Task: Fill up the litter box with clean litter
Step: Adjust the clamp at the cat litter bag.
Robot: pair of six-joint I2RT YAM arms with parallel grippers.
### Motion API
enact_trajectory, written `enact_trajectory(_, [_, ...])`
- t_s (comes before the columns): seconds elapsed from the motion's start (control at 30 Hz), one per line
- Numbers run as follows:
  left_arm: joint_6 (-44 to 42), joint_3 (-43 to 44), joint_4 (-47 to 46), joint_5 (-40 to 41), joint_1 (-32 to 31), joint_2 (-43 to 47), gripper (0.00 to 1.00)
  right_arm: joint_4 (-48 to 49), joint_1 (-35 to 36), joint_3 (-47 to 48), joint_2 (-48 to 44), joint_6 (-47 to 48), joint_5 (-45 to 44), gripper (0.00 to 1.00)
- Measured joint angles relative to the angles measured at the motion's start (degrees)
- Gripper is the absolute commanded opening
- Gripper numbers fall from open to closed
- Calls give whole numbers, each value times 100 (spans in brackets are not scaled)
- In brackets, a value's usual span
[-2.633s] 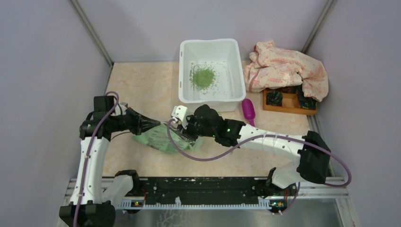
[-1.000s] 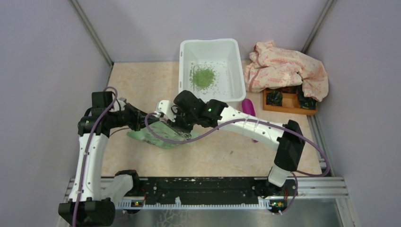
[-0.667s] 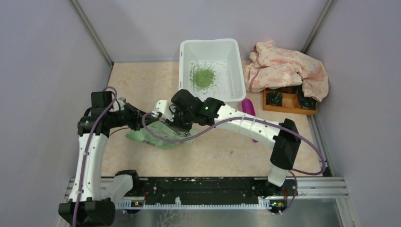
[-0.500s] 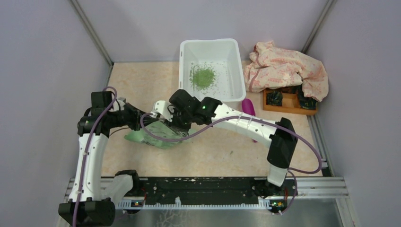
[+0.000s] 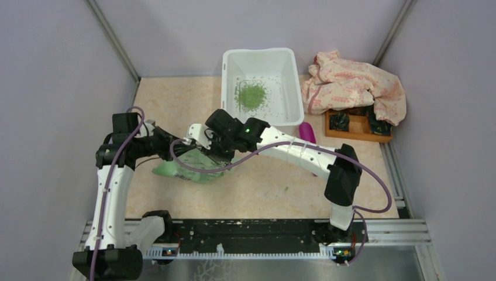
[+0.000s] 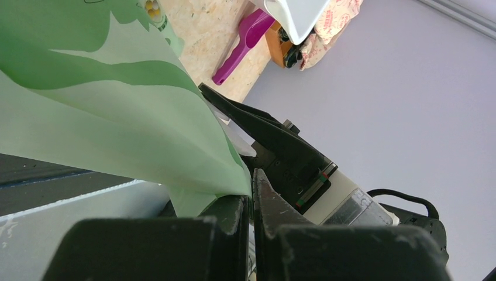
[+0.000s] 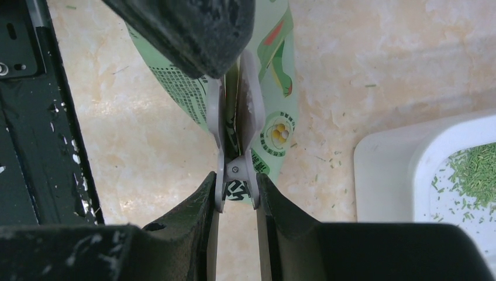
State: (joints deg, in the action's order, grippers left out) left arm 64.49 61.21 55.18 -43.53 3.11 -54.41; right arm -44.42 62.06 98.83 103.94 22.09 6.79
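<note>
The large white rectangular plastic litter box [image 5: 257, 51] stands at the upper centre of the top view, against the back of the desk [image 5: 175, 105]. A small heap of clean litter [image 5: 251, 95], made of fine green granules, lies in the middle of its floor, with loose bits around it. Most of the floor is bare, so the filling is judged to be far from finished.

The rest of the supply is judged to be in the soft green-and-white printed plastic bag [image 5: 187, 170], at the left centre of that view. Its film looks thin and smooth, so it is expected to be slippery and to sag when it is lifted. The granules are light and loose and will scatter easily. A hold on a corner or on the top seam is advised, not on the belly.

The jaws of the left gripper [image 6: 250, 196] are clenched on an edge of the bag. The jaws of the right gripper [image 7: 235, 187] are grasping the hinge end of a white plastic clip [image 7: 250, 111], which is fixed on the bag and looks small and stiff.

The desk is a beige sheet with a marble pattern, flat and smooth, and a few granules are seen on it. Plain lilac walls close the space on three sides.
</note>
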Motion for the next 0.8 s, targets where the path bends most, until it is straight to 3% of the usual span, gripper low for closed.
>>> enact_trajectory(0.07, [0, 0, 0, 0, 0, 7, 5, 2, 0, 24, 42, -4, -37, 0])
enact_trajectory(0.17, [2, 0, -17, -2, 4, 15, 5, 28, 0, 31, 52, -22, -96, 34])
enact_trajectory(0.43, [17, 0, -118, -219, 2, 92, 4, 570, 0, -428, 35, -170, -92, 65])
enact_trajectory(0.53, [24, -39, -120, -240, 7, 94, 4, 883, -2, -734, -79, -238, -92, 82])
enact_trajectory(0.7, [24, -243, -328, -354, 0, 129, 7, 1604, -146, -1558, -662, -468, 116, 89])
enact_trajectory(0.8, [44, -544, -619, -402, 33, 175, 26, 2074, -391, -2238, -1248, -632, 275, 90])
